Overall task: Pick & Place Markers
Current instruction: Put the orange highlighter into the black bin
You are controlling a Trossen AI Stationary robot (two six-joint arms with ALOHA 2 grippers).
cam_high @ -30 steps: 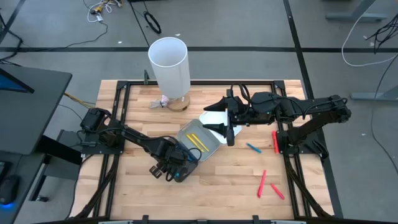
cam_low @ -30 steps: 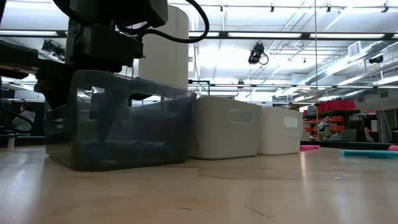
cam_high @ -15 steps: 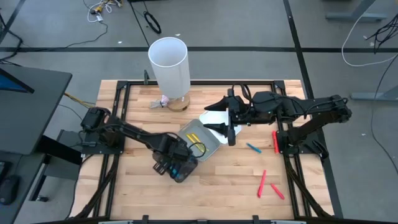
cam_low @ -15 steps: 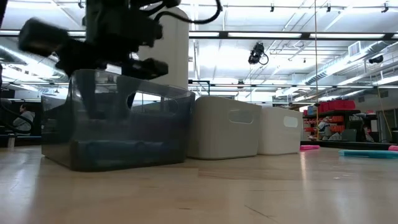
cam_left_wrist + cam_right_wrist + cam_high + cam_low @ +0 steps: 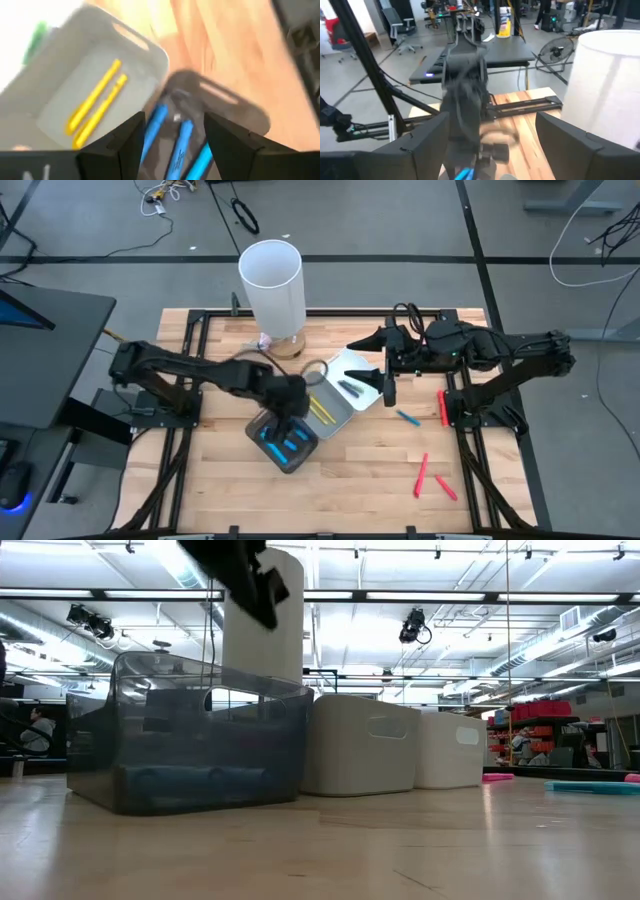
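Three blue markers [image 5: 181, 145] lie in the dark see-through tray [image 5: 272, 452]. Two yellow markers [image 5: 95, 102] lie in the grey tray [image 5: 340, 420] beside it. A dark marker [image 5: 349, 387] lies in the white tray [image 5: 352, 362]. On the bare table to the right lie a blue marker [image 5: 405, 417] and three red markers [image 5: 441, 405]. My left gripper [image 5: 293, 408] hangs open above the dark and grey trays, holding nothing. My right gripper [image 5: 385, 380] is open, raised over the white tray's right edge.
A tall white cylinder [image 5: 271, 280] stands at the table's far edge, behind the trays. In the low view the three trays [image 5: 365, 745] stand side by side. The wooden table top [image 5: 360, 470] lies bare near the front edge. Black frame rails [image 5: 470, 450] run along the table's sides.
My left gripper has risen out of the dark tray and gone toward the far edge, rolling as it went; the blue markers now show lying in that tray. My right gripper has drawn a little toward the table's right, uncovering the white tray.
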